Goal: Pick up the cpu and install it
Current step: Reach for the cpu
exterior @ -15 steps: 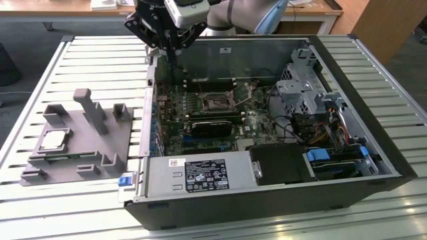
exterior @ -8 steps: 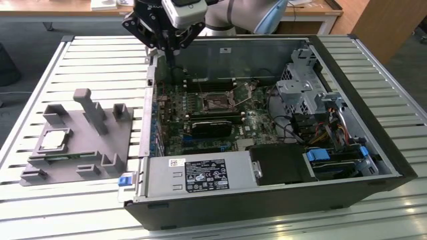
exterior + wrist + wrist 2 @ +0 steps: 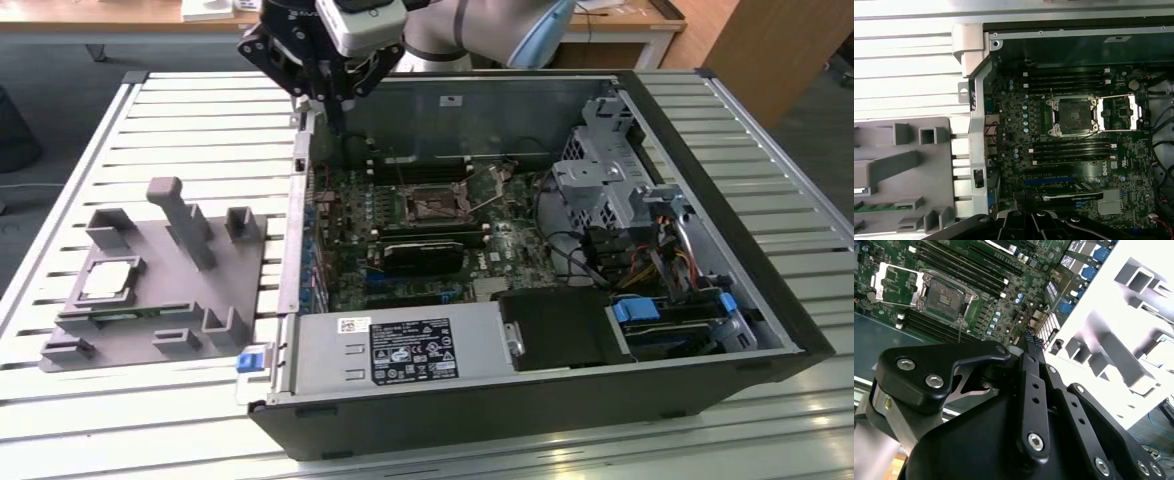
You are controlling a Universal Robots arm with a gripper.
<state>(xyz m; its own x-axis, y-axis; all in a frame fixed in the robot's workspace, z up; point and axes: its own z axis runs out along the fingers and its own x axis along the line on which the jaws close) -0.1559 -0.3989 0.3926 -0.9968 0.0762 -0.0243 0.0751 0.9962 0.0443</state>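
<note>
The cpu (image 3: pixel 110 280), a small silver square, lies flat on the grey holder block (image 3: pixel 200 290) at the exterior view's left, beside the open computer case. My gripper (image 3: pixel 328 100) hangs above the case's far left corner, well away from the cpu, with its black fingers closed together and nothing between them. The ribbed fingertips (image 3: pixel 1030 337) meet over the motherboard's edge. The motherboard socket (image 3: pixel 434 207) is bare, with its metal load plate (image 3: pixel 1119 112) swung open beside it. In both wrist views the socket (image 3: pixel 946 295) (image 3: pixel 1074 116) sits some way from the gripper (image 3: pixel 1023 197).
The case wall (image 3: pixel 976 100) stands between the holder block (image 3: pixel 899 165) and the motherboard. A green memory stick (image 3: pixel 879 206) lies in the block. Grey posts (image 3: pixel 180 215) rise from the block. A power supply (image 3: pixel 400 350) and drive cage (image 3: pixel 601 160) fill the case's near and right parts.
</note>
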